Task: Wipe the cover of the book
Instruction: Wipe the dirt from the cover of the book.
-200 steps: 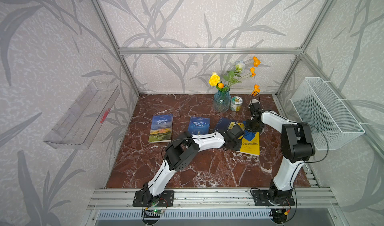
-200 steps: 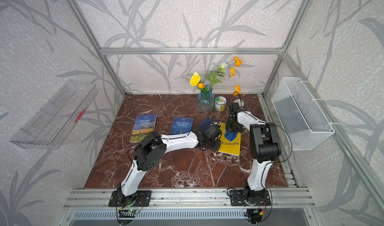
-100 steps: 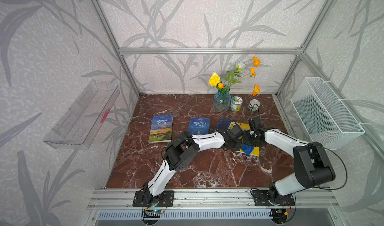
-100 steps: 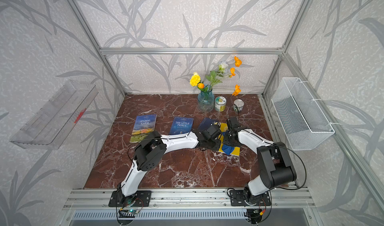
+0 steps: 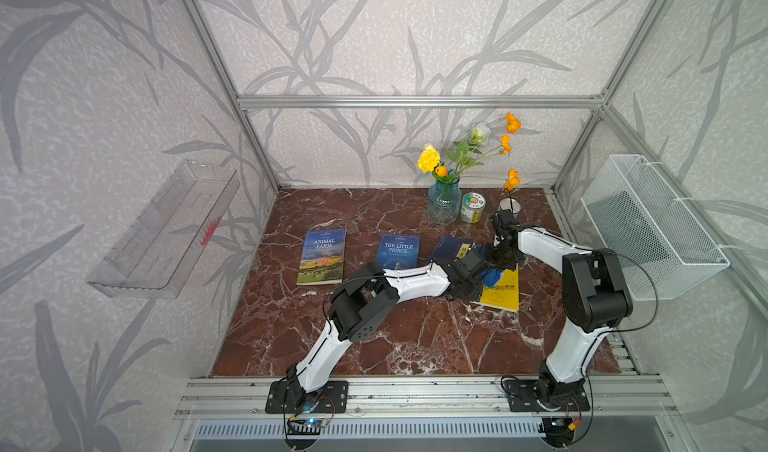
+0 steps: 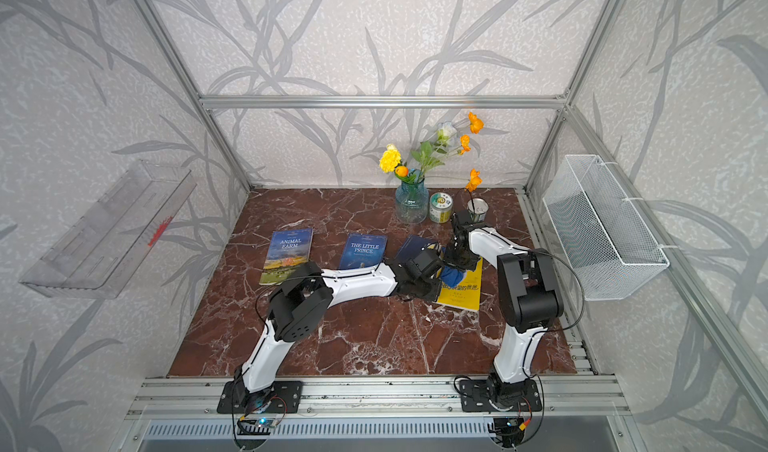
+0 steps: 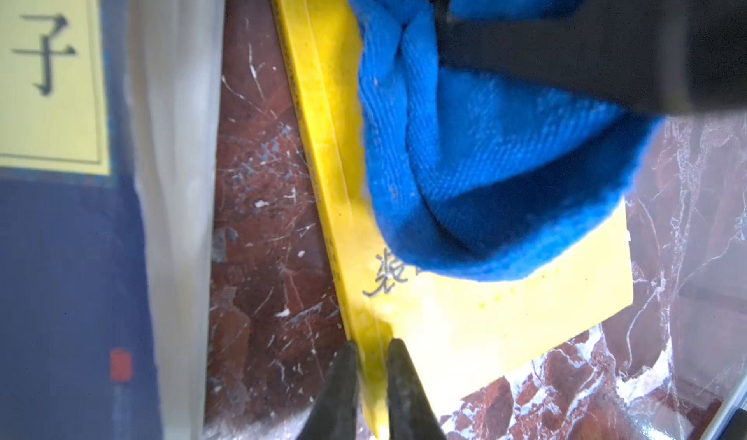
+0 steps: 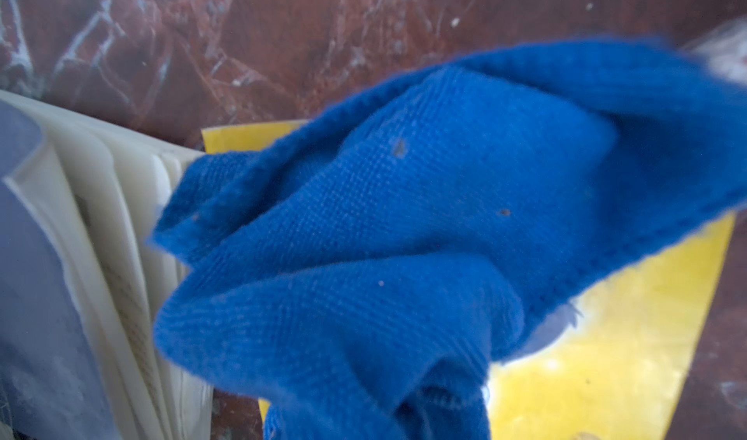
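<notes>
Left gripper point(image 7: 372, 381) pinched on the spine edge of yellow book point(image 5: 502, 295). Book lies flat, near side of vase point(image 5: 444, 205), long axis running away from it. Blue cloth point(image 5: 491, 276) bunched on the cover's vase-ward end, clenched in right gripper point(image 5: 500, 259).

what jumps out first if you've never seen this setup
The blue cloth stands out, bunched on the yellow book right of centre and held by the right gripper. The left gripper pinches that book's edge. Behind them, a vase of yellow and orange flowers stands at the back.
</notes>
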Robot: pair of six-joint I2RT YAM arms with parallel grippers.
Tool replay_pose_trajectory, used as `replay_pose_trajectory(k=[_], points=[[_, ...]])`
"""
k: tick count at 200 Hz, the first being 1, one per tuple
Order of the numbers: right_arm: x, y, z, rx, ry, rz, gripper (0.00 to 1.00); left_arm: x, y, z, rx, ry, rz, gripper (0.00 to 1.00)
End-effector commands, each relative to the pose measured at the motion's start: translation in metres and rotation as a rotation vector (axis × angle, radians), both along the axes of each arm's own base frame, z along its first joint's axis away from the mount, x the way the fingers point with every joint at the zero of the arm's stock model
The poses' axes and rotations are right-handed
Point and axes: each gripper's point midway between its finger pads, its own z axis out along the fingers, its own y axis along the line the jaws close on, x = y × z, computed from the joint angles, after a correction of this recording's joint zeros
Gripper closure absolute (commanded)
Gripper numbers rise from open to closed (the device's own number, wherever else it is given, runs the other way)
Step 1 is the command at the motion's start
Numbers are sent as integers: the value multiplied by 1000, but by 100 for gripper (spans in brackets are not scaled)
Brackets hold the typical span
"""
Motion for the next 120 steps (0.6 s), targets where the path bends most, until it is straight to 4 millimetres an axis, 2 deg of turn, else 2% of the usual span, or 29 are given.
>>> replay_pose_trajectory(k=[1,23,47,67,80,120], points=[[-43,-29,-45,-30,199,-39,98,-6,23,-23,107,27,5,84],[-42,-34,-47,154,160,-118,97,-5,24,-21,113,17,6,84],[-45,-49,-42,55,184,-115,97,-5,24,-22,111,21,5,84],[-51,-50,-43,26,188,-99,97,-6,24,-23,113,22,2,84],[-59,-46,-45,-12,198,-74,97,-5,24,-23,114,22,3,84],[-73,-5,-37,-78,180,42,97,-6,22,-24,107,31,2,84]])
